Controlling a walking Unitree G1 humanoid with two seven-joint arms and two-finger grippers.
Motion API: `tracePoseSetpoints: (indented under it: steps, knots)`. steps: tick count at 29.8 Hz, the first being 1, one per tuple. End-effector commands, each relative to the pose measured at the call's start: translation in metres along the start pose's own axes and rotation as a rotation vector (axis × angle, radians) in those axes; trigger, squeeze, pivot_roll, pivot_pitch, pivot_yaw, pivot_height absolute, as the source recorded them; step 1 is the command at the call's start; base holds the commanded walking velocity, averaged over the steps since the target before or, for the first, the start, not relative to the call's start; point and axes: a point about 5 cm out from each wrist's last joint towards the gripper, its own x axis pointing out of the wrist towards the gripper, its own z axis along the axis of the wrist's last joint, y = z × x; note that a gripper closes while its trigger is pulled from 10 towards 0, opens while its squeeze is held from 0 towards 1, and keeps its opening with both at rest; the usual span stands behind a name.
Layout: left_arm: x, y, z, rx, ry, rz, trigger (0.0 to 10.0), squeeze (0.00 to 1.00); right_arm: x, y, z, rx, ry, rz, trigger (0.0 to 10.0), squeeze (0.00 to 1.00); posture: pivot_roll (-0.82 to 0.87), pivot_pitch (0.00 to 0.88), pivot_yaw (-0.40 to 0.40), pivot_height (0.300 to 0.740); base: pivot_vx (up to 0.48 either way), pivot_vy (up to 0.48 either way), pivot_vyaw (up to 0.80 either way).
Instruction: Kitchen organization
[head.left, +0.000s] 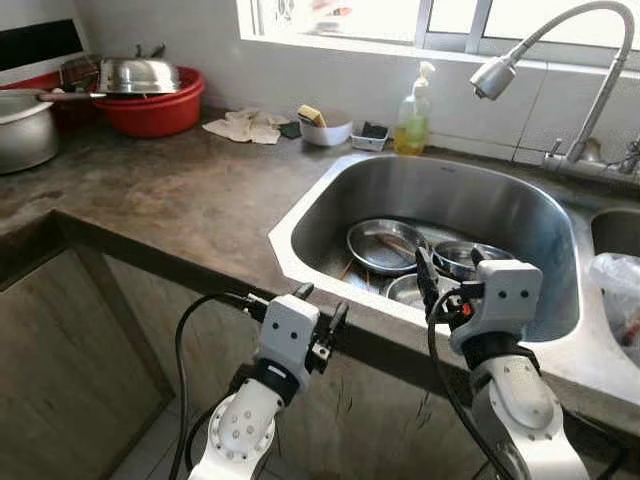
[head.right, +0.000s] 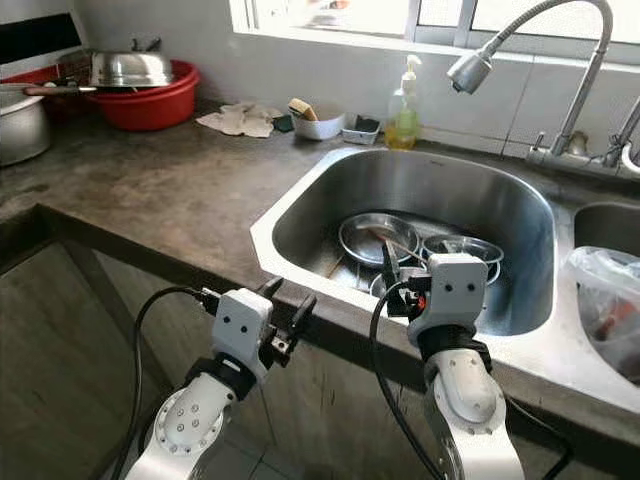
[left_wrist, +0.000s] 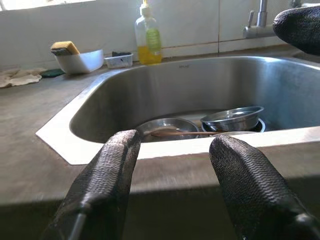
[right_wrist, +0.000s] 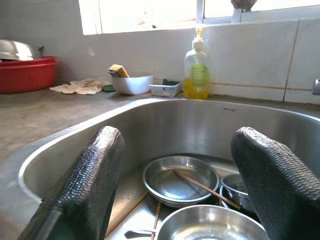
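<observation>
1. The right pincer (head.left: 447, 272) hangs over the near rim of the sink (head.left: 330, 195), fingers spread wide with nothing between them.
2. The left pincer (head.left: 322, 312) sits below the sink's near edge, in front of the tabletop (head.left: 160, 190), also wide open and empty.
3. Inside the sink lie three steel bowls: a shallow one (right_wrist: 181, 180) at the middle, one (right_wrist: 212, 222) nearest the right pincer, and one (left_wrist: 232, 118) on the tap side.
4. One chopstick lies across the shallow bowl, and more thin sticks and a spoon (right_wrist: 142, 233) lie on the sink floor.
5. Behind the sink stands one soap bottle (head.left: 414, 110) of yellow liquid with a green label; its writing is too small to read.
6. Beside the bottle, away from the tap (head.left: 560, 50), are one small tray (head.left: 370, 136), one white bowl (head.left: 326, 130) holding a sponge (head.left: 311, 114), and one crumpled cloth (head.left: 243, 127).
7. Farther from the sink sits one red basin (head.left: 150, 105) with a steel lid (head.left: 140, 75) on it, and one grey pot (head.left: 22, 130).
8. A faint stamp on the sink's back wall cannot be read.
</observation>
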Motion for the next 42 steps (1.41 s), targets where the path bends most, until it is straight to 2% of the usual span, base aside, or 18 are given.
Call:
tracePoseSetpoints:
  steps: [1, 27, 42]
  knots:
    - [-0.0004, -0.0009, 0.0023, 0.004, -0.012, -0.011, 10.0, 0.00, -0.0002, 0.0012, -0.0013, 0.004, 0.005, 0.000, 10.0, 0.00, 0.01, 0.000, -0.016, 0.740, -0.255, 0.000, 0.00]
    - [-0.0012, -0.0002, 0.0025, -0.001, -0.005, -0.001, 10.0, 0.00, -0.0009, 0.0045, -0.0086, 0.009, 0.047, 0.009, 10.0, 0.00, 0.02, 0.003, -0.017, 0.740, -0.249, 0.000, 0.00]
    - [-0.0002, -0.0003, 0.0021, 0.002, 0.003, 0.006, 10.0, 0.00, -0.0018, 0.0056, -0.0101, 0.003, 0.059, 0.016, 10.0, 0.00, 0.02, 0.009, -0.016, 0.740, -0.090, 0.000, 0.00]
